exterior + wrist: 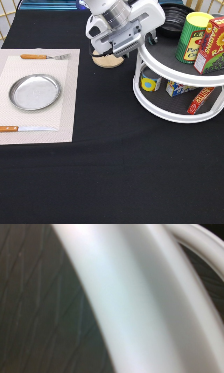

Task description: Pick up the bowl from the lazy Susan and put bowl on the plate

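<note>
The black bowl (172, 17) sits at the back of the lazy Susan's (172, 114) upper tier, at the exterior view's top right, partly hidden by the arm. My gripper (131, 45) hangs at the upper tier's left rim, a little left of the bowl and apart from it. The wrist view shows only the white rim of the lazy Susan (130, 297) from very close, with a dark surface beside it. The silver plate (35, 92) lies empty on a pale placemat (67, 100) at the exterior view's left.
A green can (192, 35) and a red box (212, 42) stand on the upper tier. A small can (149, 82) and boxes (177, 89) sit on the lower tier. A fork (45, 56) and a knife (25, 128) flank the plate. A wooden disc (106, 60) lies under the arm.
</note>
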Controlling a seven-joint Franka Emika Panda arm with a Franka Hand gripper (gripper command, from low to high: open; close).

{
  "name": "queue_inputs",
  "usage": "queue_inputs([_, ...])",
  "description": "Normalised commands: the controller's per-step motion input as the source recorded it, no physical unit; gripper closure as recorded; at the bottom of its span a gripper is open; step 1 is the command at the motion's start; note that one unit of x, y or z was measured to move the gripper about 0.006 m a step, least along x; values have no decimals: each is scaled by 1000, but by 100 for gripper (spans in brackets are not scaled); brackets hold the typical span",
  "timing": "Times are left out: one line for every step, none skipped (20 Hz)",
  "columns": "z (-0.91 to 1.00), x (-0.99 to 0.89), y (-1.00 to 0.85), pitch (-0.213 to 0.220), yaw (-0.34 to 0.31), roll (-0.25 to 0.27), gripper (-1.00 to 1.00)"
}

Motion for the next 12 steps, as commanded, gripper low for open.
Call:
queue_inputs([51, 566, 0, -35, 187, -30, -100])
queue_inputs([111, 580, 0, -27, 187, -34, -100])
queue_inputs([149, 574, 100, -11, 197, -57, -100])
queue_inputs([166, 577, 106, -13, 195, -61, -100])
queue_inputs([146, 534, 106, -21, 207, -56, -100])
queue_inputs([97, 520, 126, -26, 210, -62, -100])
queue_inputs([83, 517, 146, -19, 213, -61, -100])
queue_inputs([69, 517, 171, -13, 216, -65, -100])
queue_inputs([74, 520, 197, -4, 217, -70, -100])
queue_inputs([94, 514, 214, 0, 223, -63, -100])
queue_inputs([140, 511, 240, 0, 224, -59, -100])
queue_inputs([171, 491, 243, 0, 228, -57, -100])
